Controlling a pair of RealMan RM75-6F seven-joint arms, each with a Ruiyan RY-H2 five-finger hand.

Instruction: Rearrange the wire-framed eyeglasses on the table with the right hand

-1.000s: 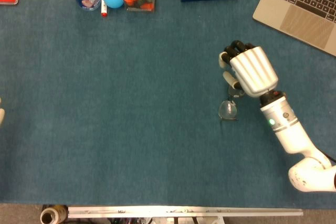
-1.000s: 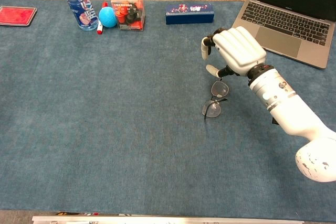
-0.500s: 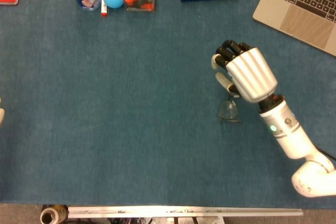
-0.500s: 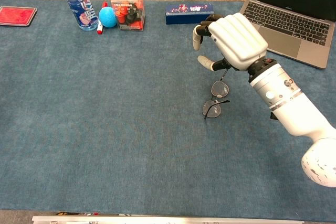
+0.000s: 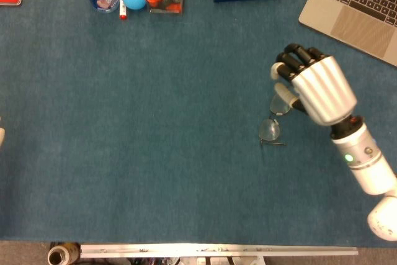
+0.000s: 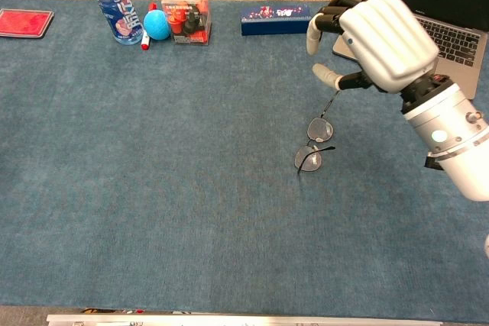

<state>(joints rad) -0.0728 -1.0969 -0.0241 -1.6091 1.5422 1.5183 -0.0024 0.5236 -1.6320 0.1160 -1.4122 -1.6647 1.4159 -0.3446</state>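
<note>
- Just above the eyeglasses (image 6: 315, 143), the right robot hand (image 6: 367, 36) hangs with fingers curled; one temple tip lies behind it, not pinched.
- Eyeglasses rest on the blue bench (image 6: 153, 188), lenses down, well below the blue box (image 6: 275, 19).
- Likely light, thin, bendable wire; take the bridge or temple, not the lenses.
- Laptop (image 6: 451, 36) sits right of the eyeglasses.

Bright even light, soft faint shadows, sharp focus, no glare

The right hand (image 6: 367, 40) hangs raised above the table (image 6: 153, 188), fingers loosely curled and apart, holding nothing, forearm angled back toward the near right.
</note>
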